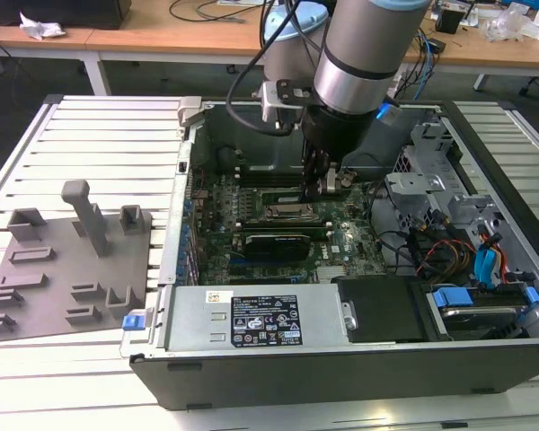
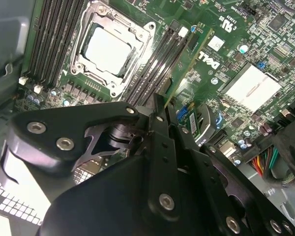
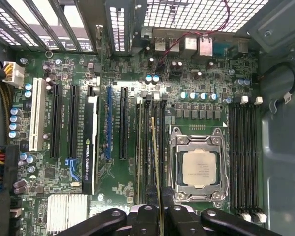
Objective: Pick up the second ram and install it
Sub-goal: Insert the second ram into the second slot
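Gripper [image 2: 160,105] jaws pinched narrow on the ram [image 2: 186,64], holding it edge-on just above the slots [image 3: 148,147] beside the CPU socket [image 3: 196,167], inside the case [image 1: 341,377]. Risk, as I judge it: the stick looks slightly tilted against the slot line, so pressing down could miss the slot, jam on a clip, or flex the board.

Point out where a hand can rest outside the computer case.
Free: the slatted table beyond the grey tray, toward the exterior view's left. Crowded: the motherboard, where the gripper holds the second ram over the slots.
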`<action>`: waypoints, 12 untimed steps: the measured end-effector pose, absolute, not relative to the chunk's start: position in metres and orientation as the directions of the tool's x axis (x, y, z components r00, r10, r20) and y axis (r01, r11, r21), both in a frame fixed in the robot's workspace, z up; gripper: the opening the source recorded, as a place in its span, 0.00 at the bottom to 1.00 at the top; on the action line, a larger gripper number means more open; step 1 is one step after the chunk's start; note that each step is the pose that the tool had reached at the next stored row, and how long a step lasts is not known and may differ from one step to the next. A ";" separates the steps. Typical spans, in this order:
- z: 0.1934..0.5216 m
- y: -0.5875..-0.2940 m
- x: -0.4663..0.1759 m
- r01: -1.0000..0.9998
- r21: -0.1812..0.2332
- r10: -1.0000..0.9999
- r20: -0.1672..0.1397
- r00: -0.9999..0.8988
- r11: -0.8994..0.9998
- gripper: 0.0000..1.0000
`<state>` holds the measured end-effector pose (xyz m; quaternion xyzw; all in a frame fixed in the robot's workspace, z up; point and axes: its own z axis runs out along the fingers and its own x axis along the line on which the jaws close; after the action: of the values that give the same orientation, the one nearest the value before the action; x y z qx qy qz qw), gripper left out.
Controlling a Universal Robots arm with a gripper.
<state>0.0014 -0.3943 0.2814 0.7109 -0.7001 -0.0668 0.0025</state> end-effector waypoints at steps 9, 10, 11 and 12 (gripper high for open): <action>0.275 -0.394 0.001 -0.995 0.097 -0.996 -0.091 0.011 -0.020 0.14; 0.273 -0.394 0.001 -0.995 0.097 -0.996 -0.091 0.011 -0.020 0.14; 0.272 -0.394 0.001 -0.995 0.097 -0.996 -0.091 0.011 -0.020 0.14; 0.271 -0.394 0.001 -0.995 0.097 -0.996 -0.091 0.011 -0.020 0.14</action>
<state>0.0014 -0.3943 0.2714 0.7109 -0.7001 -0.0667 0.0026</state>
